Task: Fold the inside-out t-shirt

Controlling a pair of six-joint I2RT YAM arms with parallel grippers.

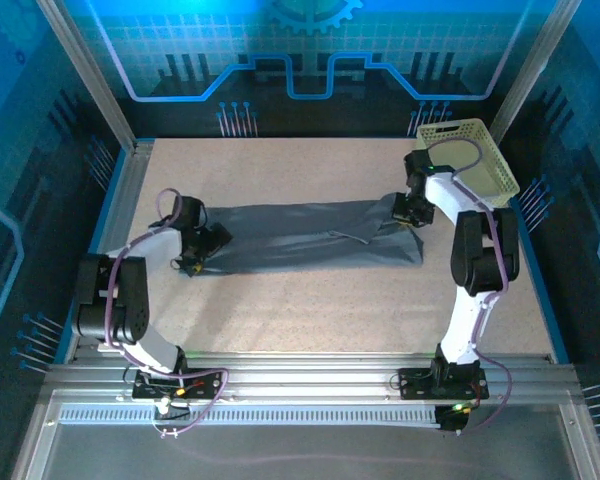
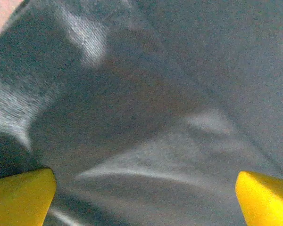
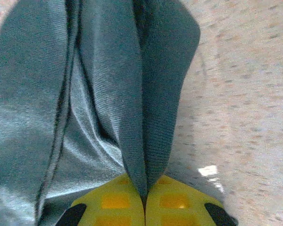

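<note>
Your right gripper [image 3: 145, 200] is clamped on the t-shirt [image 1: 300, 235] at its three-o'clock end; close the wide-open left gripper [image 2: 145, 188] on the nine-o'clock end before lifting both evenly.

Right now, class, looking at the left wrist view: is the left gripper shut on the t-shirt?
No: the left gripper is open, its yellow fingertips wide apart over the t-shirt.
</note>
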